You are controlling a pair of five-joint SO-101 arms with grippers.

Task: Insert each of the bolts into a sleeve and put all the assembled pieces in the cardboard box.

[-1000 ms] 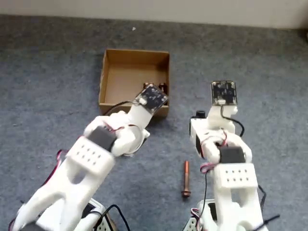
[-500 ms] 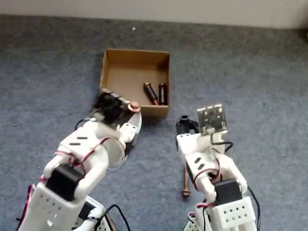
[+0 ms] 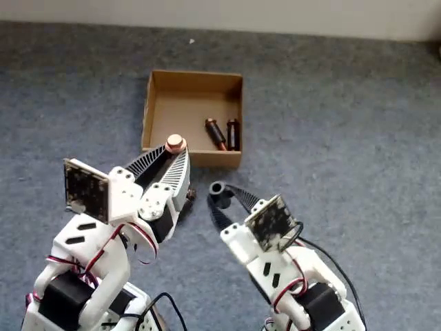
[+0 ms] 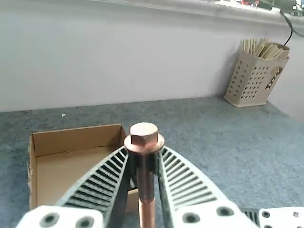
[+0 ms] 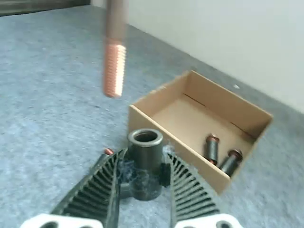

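A: Which step was it on?

B: Mating bolt to sleeve, by the look of it. The left gripper (image 4: 144, 154) was pinching a copper-coloured hex-head bolt (image 4: 144, 140) by the shank, head up, in the air just short of the open brown cardboard box (image 3: 147, 117). The right gripper (image 5: 142, 164) was clamped on a short black cylindrical sleeve (image 5: 145, 142), bore up, low over the grey carpeted desk (image 3: 344, 103) and near the box's front wall.

A: Lined up?

B: No. In the right wrist view the bolt's threaded end hung above the sleeve's mouth and off to one side, not touching it.

A: Next move?

B: Best guess: bring the tip over the bore, get the two axes parallel, then feed the bolt straight down. The fit looked close, so any tilt would probably catch on the rim. Only after that would the piece go to the box.

A: Counts?

B: One loose bolt and one loose sleeve, both gripped, and another loose bolt on the desk. Two assembled pieces (image 3: 215, 133) lay side by side inside the box, by the wall nearest the arms. One box. Also a small copper speck (image 5: 108, 152) on the desk beside the right gripper; it was too small to tell what it was.
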